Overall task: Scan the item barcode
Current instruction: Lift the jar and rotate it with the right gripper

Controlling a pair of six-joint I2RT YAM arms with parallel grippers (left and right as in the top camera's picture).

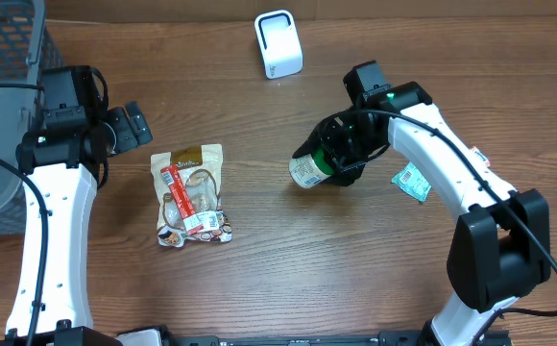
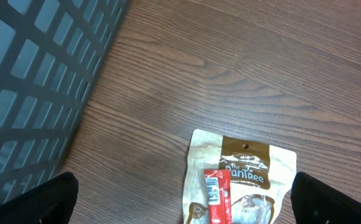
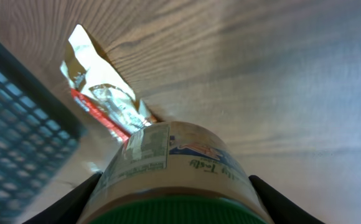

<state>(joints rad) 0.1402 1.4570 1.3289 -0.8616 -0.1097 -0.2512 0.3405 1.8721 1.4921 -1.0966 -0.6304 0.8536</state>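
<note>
White arm links, black joints, black cables, green indicator light.

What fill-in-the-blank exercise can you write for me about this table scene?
The right gripper is shut on the round labelled jar, whose lid is ___.
The left gripper is ___ and holds nothing.
The flat brown snack pouch lies on the wooden table nearer the ___ gripper.
Missing words: green; open; left.
</note>
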